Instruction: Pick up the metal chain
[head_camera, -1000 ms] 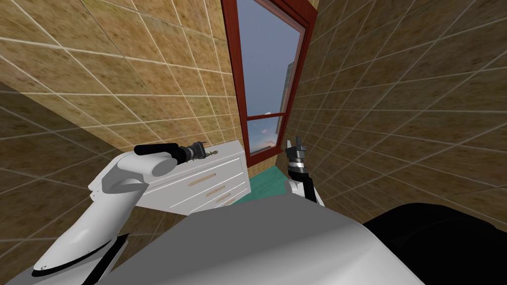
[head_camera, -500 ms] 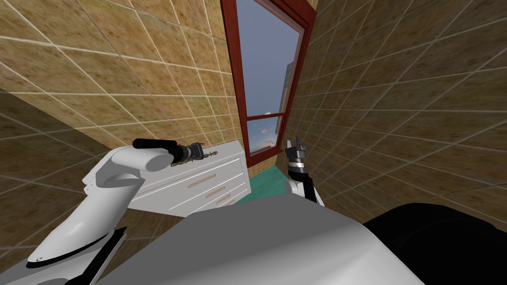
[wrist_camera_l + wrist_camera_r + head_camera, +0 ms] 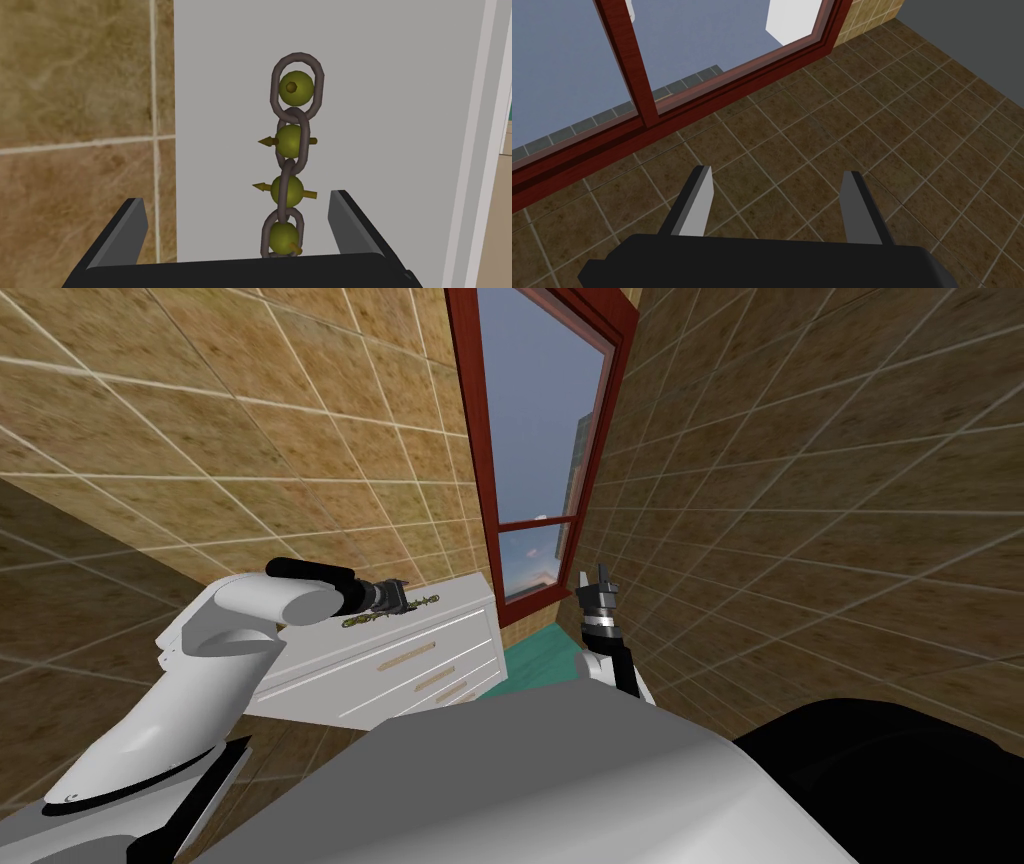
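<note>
Chain [image 3: 290, 141] lies on white dresser [image 3: 390, 100] between spread fingers of left gripper [image 3: 236, 197], ungripped; right gripper [image 3: 778, 170] gapes empty.

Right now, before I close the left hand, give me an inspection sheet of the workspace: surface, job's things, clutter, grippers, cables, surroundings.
Surface: white dresser top, flat, with drawers below in the head view.
Job's things: chain of dark links with olive-green beads, lying stretched out on the dresser top.
Clutter: nothing seen.
Grippers: left gripper open, low over the dresser top, with the chain's middle part between its fingers, nearer one of them and touching neither. Right gripper open, raised beside the window and holding nothing.
Cables: nothing seen.
Surroundings: brown tiled walls, red-framed window, green floor beside the dresser.
</note>
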Controlling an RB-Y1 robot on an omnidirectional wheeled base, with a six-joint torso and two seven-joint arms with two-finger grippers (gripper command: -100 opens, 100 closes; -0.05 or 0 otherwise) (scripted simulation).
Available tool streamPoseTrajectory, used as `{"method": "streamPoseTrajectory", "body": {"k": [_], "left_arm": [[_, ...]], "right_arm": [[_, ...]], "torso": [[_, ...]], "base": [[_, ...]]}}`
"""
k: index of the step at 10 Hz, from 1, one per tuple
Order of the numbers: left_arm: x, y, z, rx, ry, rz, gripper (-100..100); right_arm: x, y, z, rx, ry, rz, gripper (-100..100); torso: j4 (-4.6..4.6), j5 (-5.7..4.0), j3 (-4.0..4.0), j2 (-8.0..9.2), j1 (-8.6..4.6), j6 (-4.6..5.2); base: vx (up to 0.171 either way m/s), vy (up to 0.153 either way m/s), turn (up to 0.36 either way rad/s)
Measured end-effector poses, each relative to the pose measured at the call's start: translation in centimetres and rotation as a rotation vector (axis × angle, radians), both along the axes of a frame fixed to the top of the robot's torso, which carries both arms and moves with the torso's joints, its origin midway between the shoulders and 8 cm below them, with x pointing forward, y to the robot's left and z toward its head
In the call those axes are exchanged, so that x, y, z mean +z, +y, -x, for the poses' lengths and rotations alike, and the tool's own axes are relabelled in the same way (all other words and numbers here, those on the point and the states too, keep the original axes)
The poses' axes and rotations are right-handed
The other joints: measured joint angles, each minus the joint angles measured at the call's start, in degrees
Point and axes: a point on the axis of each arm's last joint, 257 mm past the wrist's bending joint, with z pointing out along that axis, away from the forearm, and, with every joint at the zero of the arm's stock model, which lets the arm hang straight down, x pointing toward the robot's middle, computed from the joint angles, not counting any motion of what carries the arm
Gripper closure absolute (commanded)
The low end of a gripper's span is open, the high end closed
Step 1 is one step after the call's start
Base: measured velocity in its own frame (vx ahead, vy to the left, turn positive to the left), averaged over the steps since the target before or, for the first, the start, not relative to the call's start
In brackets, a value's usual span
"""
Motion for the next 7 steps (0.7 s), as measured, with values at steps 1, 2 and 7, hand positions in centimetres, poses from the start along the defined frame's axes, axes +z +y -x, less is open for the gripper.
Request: {"method": "streamPoseTrajectory", "body": {"k": [1, 2, 7], "left_arm": [[-0.1, 0.4, 0.2, 0.016, 0.028, 0.014, -100], [-0.3, 0.6, 0.6, 0.029, 0.053, 0.020, -100], [-0.7, 1.8, 2.5, 0.097, 0.180, 0.063, -100]], "right_arm": [[0.0, 0.0, 0.0, 0.000, 0.000, 0.000, 0], [0.0, 0.0, 0.0, 0.000, 0.000, 0.000, 0], [0.0, 0.0, 0.0, 0.000, 0.000, 0.000, 0]], "torso": [[0.00, 0.00, 0.00, -0.01, 0.01, 0.00], [0.00, 0.00, 0.00, 0.01, 0.01, 0.00], [0.00, 0.00, -0.01, -0.02, 0.00, 0.00]], "base": [[0.017, 0.020, -0.014], [0.021, 0.023, -0.023], [0.020, 0.020, -0.014]]}}
